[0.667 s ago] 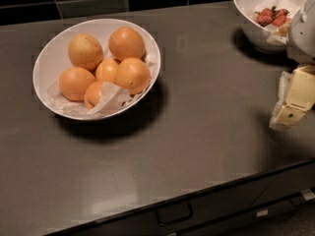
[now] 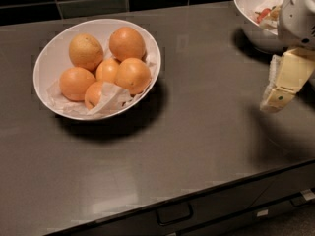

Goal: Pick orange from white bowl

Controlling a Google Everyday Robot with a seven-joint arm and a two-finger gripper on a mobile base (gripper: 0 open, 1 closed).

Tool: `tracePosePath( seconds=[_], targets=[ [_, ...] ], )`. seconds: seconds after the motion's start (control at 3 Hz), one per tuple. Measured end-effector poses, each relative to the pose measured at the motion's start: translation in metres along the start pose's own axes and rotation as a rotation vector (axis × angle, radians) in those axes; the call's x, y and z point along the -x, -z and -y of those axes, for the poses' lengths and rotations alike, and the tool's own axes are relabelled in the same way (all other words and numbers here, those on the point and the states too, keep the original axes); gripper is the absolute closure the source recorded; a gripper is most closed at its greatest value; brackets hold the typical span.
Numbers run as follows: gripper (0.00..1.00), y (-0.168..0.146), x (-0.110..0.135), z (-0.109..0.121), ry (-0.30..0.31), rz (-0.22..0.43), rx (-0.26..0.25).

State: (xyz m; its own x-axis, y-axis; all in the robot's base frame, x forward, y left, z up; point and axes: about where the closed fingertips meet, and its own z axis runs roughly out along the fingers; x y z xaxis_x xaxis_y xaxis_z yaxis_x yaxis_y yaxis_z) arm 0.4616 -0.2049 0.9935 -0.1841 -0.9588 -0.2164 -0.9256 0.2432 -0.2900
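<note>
Orange [image 2: 127, 43]: you'll find it far-right inside the white bowl [image 2: 45, 75].
White bowl: left on the counter [image 2: 197, 136].
Your gripper [image 2: 276, 95]: far right, well apart from the white bowl.
Grip: empty.

Left: white bowl [image 2: 49, 63], glossy, smooth, ceramic-looking. Lining: crumpled paper [image 2: 110, 98], white, matt. At the bowl's far side: orange [image 2: 127, 43], smooth skin with a slight sheen; left of it, paler orange [image 2: 86, 51], dimpled and duller. Throughout: desk [image 2: 197, 132], dark, smooth, satin sheen. Right edge, above the desk: hand [image 2: 278, 90], cream plastic-looking casing, matt. Far right: second bowl [image 2: 251, 14], glossy white. Far wall: tiles [image 2: 88, 6], dark, glossy.
</note>
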Motion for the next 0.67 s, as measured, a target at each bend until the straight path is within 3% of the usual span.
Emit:
tracePosePath(
  seconds=[0.33, 0.67],
  targets=[
    [0.00, -0.006, 0.035, 0.039, 0.080, 0.047, -0.019],
    [0.00, -0.022, 0.075, 0.059, 0.172, 0.102, 0.003]
  ],
)
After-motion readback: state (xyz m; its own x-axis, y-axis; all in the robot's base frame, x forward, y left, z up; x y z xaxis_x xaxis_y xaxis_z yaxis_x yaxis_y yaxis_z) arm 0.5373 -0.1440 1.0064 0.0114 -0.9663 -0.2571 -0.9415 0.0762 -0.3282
